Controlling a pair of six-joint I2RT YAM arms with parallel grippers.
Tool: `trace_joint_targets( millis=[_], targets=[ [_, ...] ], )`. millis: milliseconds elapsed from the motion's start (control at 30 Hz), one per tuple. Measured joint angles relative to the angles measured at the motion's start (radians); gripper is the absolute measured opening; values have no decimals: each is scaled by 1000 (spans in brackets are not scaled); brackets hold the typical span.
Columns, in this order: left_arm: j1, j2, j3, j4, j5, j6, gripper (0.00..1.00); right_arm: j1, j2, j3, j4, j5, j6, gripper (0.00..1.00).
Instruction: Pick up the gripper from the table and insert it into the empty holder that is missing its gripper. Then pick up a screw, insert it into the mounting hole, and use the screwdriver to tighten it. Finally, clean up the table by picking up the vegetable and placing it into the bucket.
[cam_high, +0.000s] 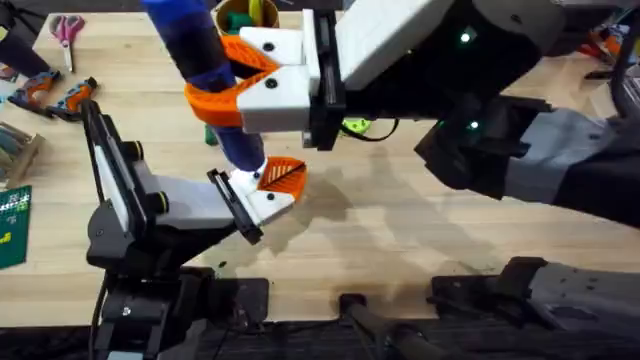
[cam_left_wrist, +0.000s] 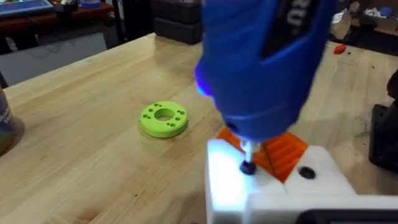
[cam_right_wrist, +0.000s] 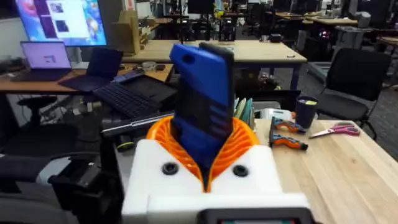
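Right gripper (cam_right_wrist: 208, 158) clamps the screwdriver (cam_right_wrist: 202, 112), tip on the screw (cam_left_wrist: 247, 167) (apparently seated). Left gripper is closed. Keep the tool upright, pressing gently.

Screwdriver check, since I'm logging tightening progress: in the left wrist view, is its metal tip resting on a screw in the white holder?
Yes, the screwdriver points its thin tip down onto a dark screw seated in the holder.

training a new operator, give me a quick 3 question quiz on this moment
1. True or false: the right gripper holds the screwdriver.
2. The screwdriver tip meets: A) a screw in the holder, B) the green disc, C) bare table.
3. Fill in: the ribbed piece behind the tip is ____ in colour.

Key: 1 true; 2 A; 3 orange.
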Motion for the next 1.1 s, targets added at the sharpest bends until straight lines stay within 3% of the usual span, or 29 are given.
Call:
trace_joint_targets(
  millis=[1100],
  targets=[
    [0,0,0,0,0,-5,5,3,0,0,-1,0,1,27]
  ],
)
